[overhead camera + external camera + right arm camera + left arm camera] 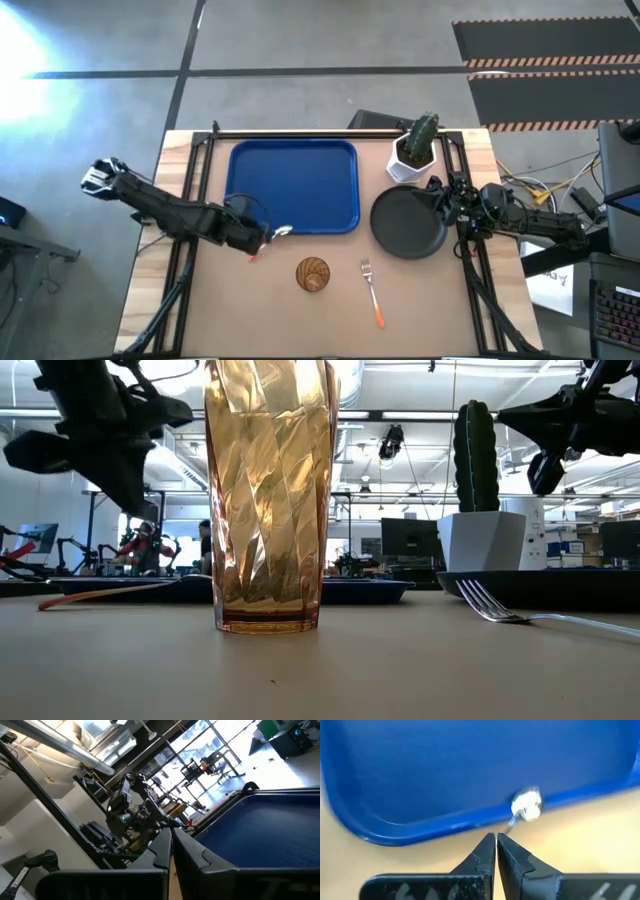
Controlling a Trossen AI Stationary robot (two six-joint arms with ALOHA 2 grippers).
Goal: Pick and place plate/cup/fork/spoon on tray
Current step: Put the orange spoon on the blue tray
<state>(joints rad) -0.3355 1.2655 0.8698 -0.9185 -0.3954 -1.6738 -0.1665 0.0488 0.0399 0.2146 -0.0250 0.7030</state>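
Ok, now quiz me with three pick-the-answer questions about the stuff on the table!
1. Where is the plate?
A. on the tray
B. on the table, right of the tray
C. on the floor
2. What colour is the tray?
A. red
B. blue
C. green
3. How is the left gripper?
A. wide open
B. shut
C. out of sight

Answers: 1 B, it lies on the tan table covering beside the tray; 2 B, it is bright blue all over; 3 B, its fingertips meet in the left wrist view.
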